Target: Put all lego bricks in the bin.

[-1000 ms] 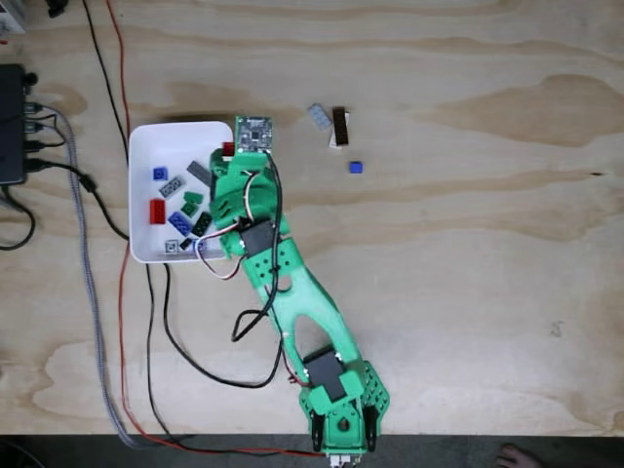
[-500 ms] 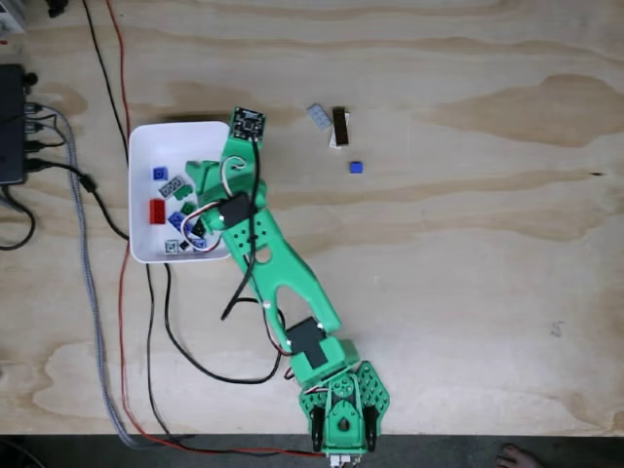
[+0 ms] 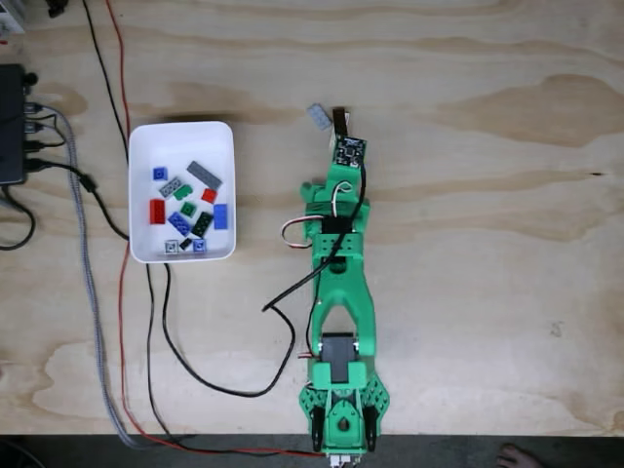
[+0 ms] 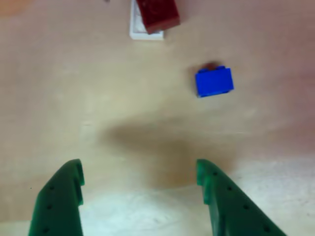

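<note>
white bin (image 3: 146, 136) at left holds roughly a dozen mixed lego bricks (image 3: 185, 207). Outside on wood: blue brick (image 4: 214, 81), dark brown brick (image 4: 157, 14), grey brick (image 3: 319, 116).

Pale plywood tabletop (image 3: 487, 244) with wavy darker grain, evenly lit. Black, red and braided grey cables (image 3: 93, 292) trail down its left side from a black box (image 3: 10, 125). A dark floor strip (image 3: 146, 453) borders the lower edge.

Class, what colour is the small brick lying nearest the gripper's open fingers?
Blue; it shows best in the other view, on the table ahead of the gripper.
</note>
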Robot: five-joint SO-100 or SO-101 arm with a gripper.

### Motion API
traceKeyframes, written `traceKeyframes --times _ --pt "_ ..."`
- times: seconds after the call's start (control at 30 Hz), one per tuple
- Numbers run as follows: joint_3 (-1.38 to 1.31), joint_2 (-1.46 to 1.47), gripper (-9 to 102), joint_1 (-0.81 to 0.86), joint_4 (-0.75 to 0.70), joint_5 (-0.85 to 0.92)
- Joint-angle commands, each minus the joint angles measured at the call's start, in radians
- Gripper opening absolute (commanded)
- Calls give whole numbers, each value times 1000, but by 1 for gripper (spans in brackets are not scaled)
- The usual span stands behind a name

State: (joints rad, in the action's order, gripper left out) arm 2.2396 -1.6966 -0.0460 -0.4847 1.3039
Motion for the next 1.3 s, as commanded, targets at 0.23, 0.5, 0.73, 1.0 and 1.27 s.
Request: traceKeyframes --times 0.23,0.5,0.73,1.0,1.27 --pt "-272 196 27 74 137 69" --pt "-471 399 26 57 133 48" --pt "-681 551 25 37 80 52" --pt "-678 565 0 0 92 60" --pt "-336 -75 0 -97 61 -158"
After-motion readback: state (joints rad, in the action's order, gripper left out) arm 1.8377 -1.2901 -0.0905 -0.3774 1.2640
